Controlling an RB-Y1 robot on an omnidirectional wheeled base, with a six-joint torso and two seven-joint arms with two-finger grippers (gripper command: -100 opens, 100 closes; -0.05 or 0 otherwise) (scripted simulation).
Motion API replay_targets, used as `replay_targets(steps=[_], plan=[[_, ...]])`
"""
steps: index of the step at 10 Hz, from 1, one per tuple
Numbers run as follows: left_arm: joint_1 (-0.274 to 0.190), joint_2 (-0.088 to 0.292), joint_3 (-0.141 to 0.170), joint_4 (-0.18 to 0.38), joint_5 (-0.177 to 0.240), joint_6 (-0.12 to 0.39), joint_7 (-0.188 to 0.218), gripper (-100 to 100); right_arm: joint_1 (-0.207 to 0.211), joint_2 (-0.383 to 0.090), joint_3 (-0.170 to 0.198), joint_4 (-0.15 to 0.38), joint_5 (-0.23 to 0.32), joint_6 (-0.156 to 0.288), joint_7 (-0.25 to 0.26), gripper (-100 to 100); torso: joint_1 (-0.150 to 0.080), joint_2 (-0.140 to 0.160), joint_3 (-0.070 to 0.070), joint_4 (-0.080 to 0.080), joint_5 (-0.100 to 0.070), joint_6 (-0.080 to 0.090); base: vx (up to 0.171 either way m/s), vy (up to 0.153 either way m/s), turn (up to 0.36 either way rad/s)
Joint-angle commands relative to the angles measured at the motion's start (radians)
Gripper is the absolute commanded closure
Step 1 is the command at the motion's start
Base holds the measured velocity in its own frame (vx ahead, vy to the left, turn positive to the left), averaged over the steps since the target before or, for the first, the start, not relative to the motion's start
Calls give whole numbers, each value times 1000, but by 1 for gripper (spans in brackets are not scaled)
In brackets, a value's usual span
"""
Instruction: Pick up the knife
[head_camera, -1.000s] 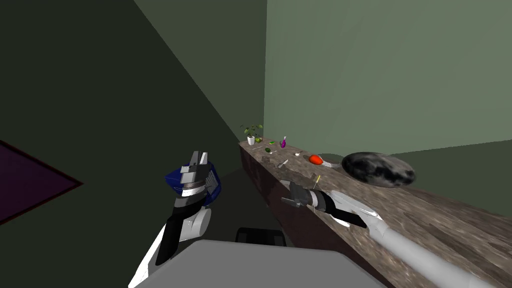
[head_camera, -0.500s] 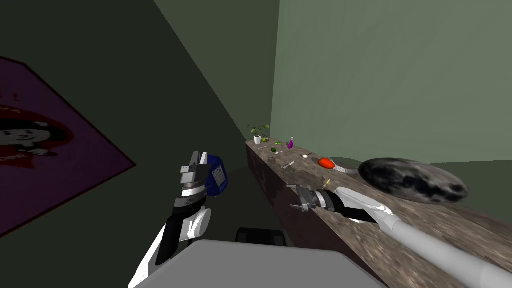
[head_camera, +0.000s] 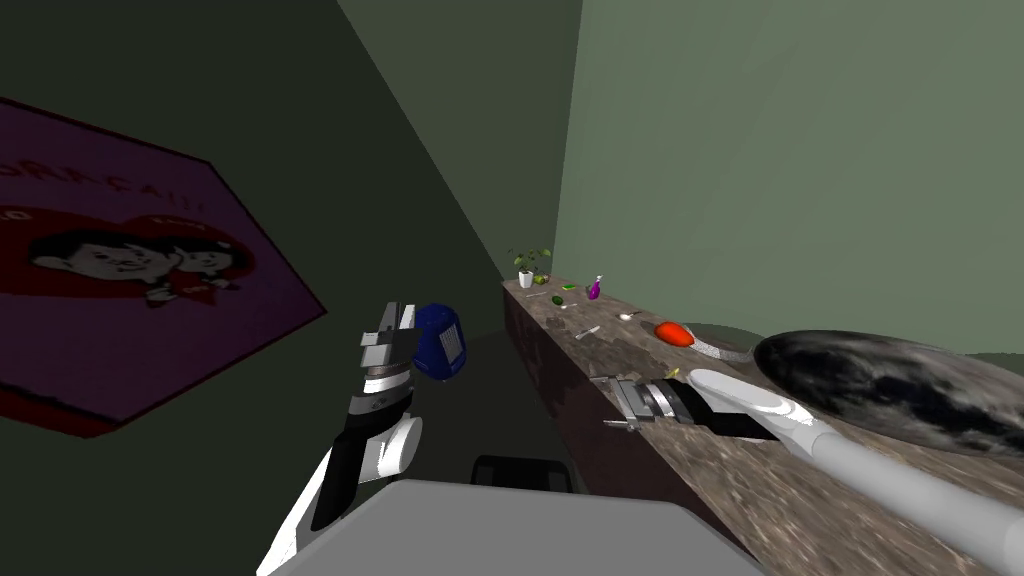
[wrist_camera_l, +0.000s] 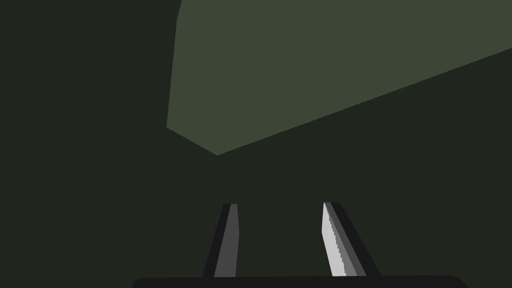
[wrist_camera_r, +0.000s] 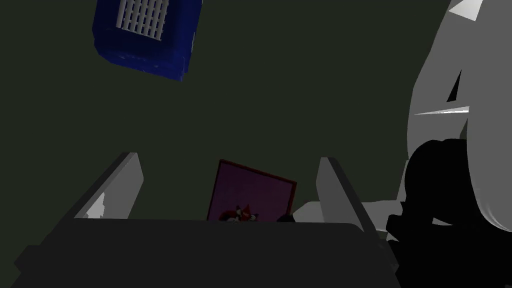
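The thin grey knife (head_camera: 587, 331) is lying on the long table (head_camera: 760, 470), whose top is looking like mottled brown stone, along a green wall. The right gripper (head_camera: 612, 402) is hovering near the table's edge, well apart from the knife, fingers spread. The left gripper (head_camera: 398, 316) is raised, fingers also apart.

The left arm (head_camera: 345, 465) stands bent upward, the left gripper (head_camera: 397, 316) pointing up with its fingers parted and nothing between them, while the right arm (head_camera: 880, 478) stretches out level, the right gripper (head_camera: 614, 402) spread wide and empty.
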Motion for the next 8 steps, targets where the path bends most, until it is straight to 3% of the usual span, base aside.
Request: replay_targets(steps=[1, 2, 5, 8], plan=[[0, 0, 0, 0, 0, 0, 0, 0, -13, -39, 11, 50, 50, -27, 36, -100, 0, 0, 0, 0, 0, 0, -41, -19, 247], [0, 0, 0, 0, 0, 0, 0, 0, -13, -39, 11, 67, 61, -27, 36, -100, 0, 0, 0, 0, 0, -1, -34, -23, 128], [0, 0, 0, 0, 0, 0, 0, 0, -33, -103, 25, 150, 151, -54, 75, -100, 0, -1, 0, 0, 0, 0, -37, -17, 201], [0, 0, 0, 0, 0, 0, 0, 0, -41, -130, 30, 189, 205, -65, 93, -100, 0, -1, -1, 0, 0, -1, -27, -19, 154]])
